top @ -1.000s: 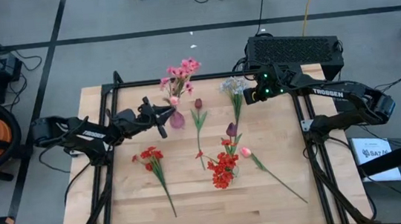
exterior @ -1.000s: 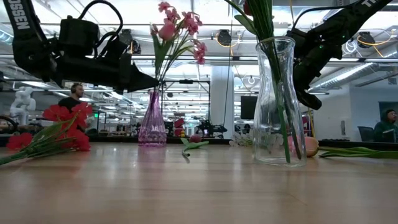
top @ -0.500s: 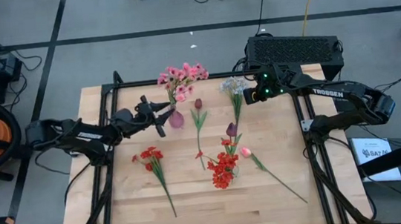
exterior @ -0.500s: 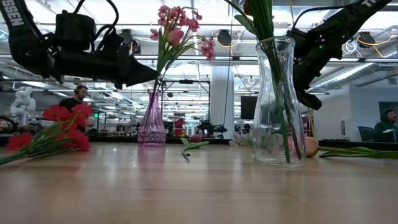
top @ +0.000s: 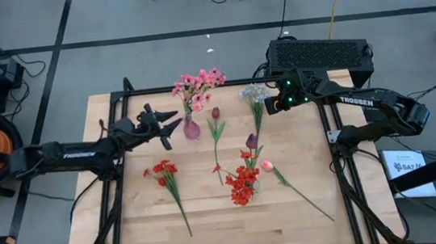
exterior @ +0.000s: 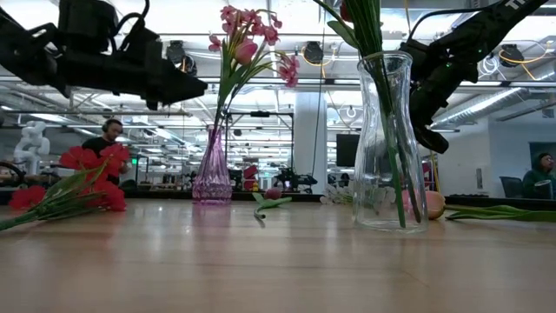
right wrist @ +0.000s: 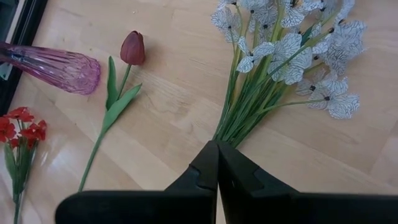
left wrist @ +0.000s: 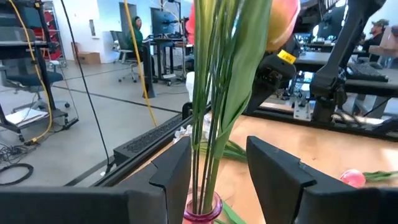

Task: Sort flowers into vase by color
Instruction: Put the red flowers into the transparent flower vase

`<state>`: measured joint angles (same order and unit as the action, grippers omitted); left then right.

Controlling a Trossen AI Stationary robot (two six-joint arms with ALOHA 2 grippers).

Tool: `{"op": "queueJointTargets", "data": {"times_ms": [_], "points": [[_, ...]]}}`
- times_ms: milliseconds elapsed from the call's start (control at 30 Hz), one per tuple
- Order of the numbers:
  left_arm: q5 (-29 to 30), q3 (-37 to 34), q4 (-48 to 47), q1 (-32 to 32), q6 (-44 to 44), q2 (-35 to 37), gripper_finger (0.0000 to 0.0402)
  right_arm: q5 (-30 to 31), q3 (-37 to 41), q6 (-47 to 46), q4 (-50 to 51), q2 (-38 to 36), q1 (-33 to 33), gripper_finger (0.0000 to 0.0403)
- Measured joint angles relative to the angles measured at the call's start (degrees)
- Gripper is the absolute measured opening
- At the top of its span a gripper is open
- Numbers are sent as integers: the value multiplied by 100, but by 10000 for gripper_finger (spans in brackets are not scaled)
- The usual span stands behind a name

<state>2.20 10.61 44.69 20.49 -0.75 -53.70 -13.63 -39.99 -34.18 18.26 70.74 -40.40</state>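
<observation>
The pink vase (top: 192, 129) stands at the far middle-left with the pink flowers (top: 197, 82) upright in it. My left gripper (top: 174, 118) is open and level just left of it; the green stems (left wrist: 208, 93) rise beyond the gap between its fingers, untouched. My right gripper (top: 271, 104) hangs shut above the stems of the pale blue-white sprig (right wrist: 292, 56), which lies flat. A clear vase (exterior: 387, 139) holds red flowers (top: 243, 184). A red stem (top: 164, 170), a maroon tulip (right wrist: 132, 48) and a pink bud (top: 266, 166) lie on the table.
Black frame rails (top: 115, 149) run along both sides of the wooden table (top: 214, 236). A black box (top: 320, 50) sits behind the far right edge. Bare wood lies along the near edge. People sit at desks in the room behind.
My left gripper has opened and let go of the pink flowers' stems, then risen and drawn back toward the table's left edge. The pink flowers have leaned over more, their heads shifting right, and now stay in the pink vase.
</observation>
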Motion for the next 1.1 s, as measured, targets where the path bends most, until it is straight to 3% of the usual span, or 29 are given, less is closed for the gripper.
{"op": "queueJointTargets", "data": {"times_ms": [167,367,467,600,800,1100], "points": [[212,143,-945,-120,-327,514,162,-1,0,84,2,0,-7,0],[780,1361,-4027,-612,-331,763,162,-14,0,238,276,-88,-195,0],[1233,1945,-5087,-836,-502,739,162,-19,0,379,634,-176,-305,0],[1703,2441,-5957,-1017,-1473,727,162,2,0,581,1115,-199,-348,0],[1796,2750,-7141,-1178,-2792,727,162,36,0,538,1237,-199,-343,0],[1728,2750,-8249,-1394,-3943,723,162,888,0,717,1182,-197,-337,12]]}}
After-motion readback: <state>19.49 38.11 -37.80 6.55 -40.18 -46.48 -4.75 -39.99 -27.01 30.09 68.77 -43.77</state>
